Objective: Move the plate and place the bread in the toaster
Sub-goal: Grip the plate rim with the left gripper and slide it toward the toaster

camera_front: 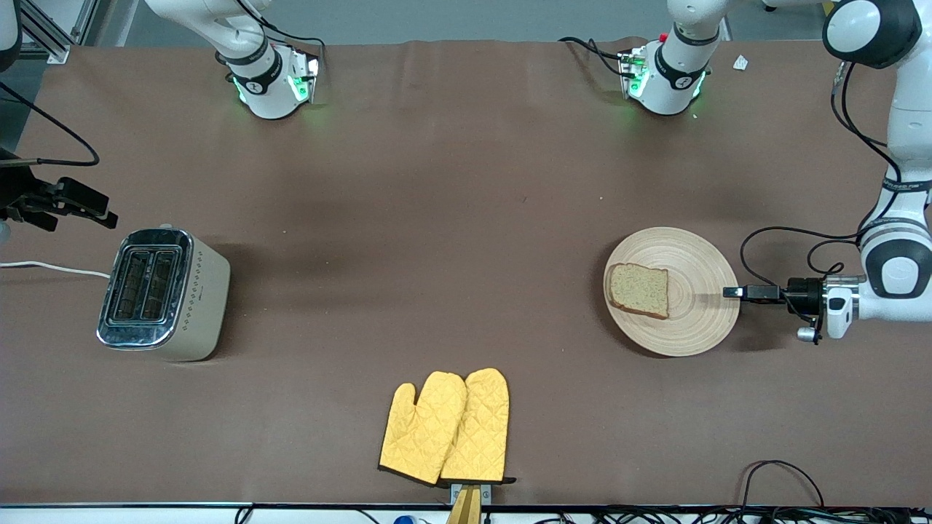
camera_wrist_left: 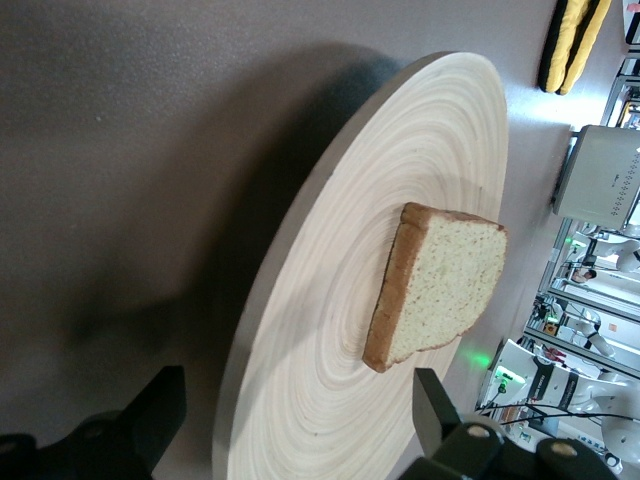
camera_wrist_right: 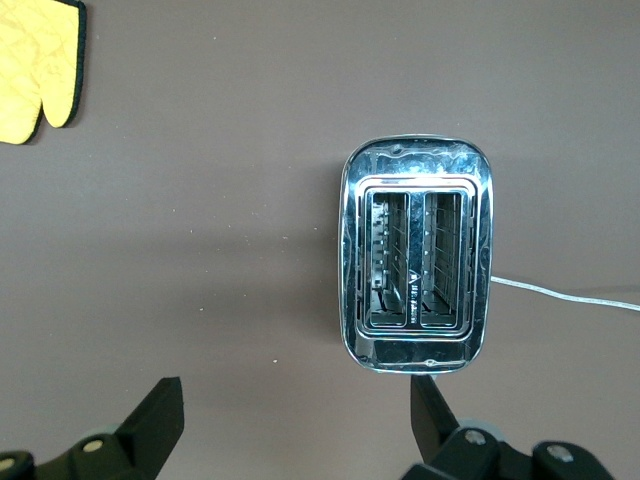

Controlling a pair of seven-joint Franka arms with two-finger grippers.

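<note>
On the brown table there is one plate, one slice of bread, one toaster and two yellow oven mitts.

The plate is round, of light wood with ring grooves, and it lies flat toward the left arm's end of the table. The single bread slice lies flat on the plate, off the centre, on the part of the plate that faces the toaster. In the left wrist view the bread shows a darker crust around a pale, speckled face.

The toaster stands upright toward the right arm's end of the table, well apart from the plate. It has two slots in its chrome top, and both slots look empty in the right wrist view. One white cord runs from it toward the table edge.

The two mitts lie side by side, touching each other, near the table edge closest to the front camera, between the toaster and the plate.

The left gripper is low at the rim of the plate, on the side away from the toaster. Its two fingers are spread apart with the plate rim between them, not clamped on it.

The right gripper hangs above the table beside the toaster, with its fingers wide apart and holding nothing.
</note>
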